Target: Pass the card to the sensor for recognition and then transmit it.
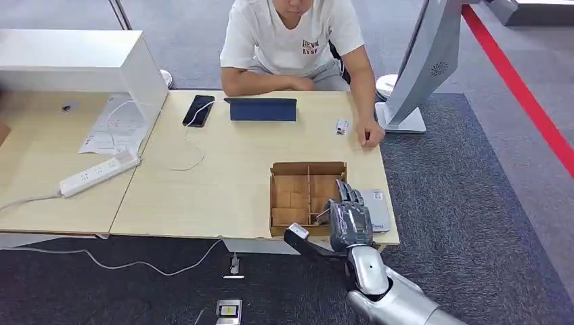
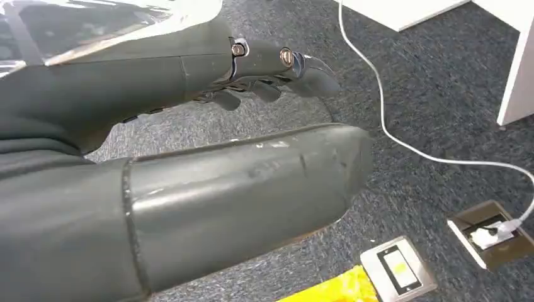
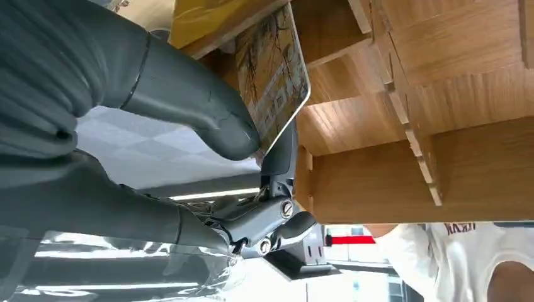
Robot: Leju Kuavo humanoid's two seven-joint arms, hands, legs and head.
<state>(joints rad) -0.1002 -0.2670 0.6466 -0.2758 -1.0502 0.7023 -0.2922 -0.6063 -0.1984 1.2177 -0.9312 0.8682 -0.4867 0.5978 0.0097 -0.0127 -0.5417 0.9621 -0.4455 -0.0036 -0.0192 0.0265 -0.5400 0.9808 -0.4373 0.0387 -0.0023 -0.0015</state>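
Pinched between thumb and a finger of the silver right hand (image 1: 349, 218) is a printed yellowish card (image 3: 273, 74), held right over the divided brown cardboard box (image 1: 308, 168) at the pale wooden table's (image 1: 223, 176) front right corner. The dark left hand (image 2: 189, 157) is seen above grey carpet (image 2: 428, 107), fingers loosely curled, nothing held. A person in a white T-shirt (image 1: 291, 34) is seated at the far edge.
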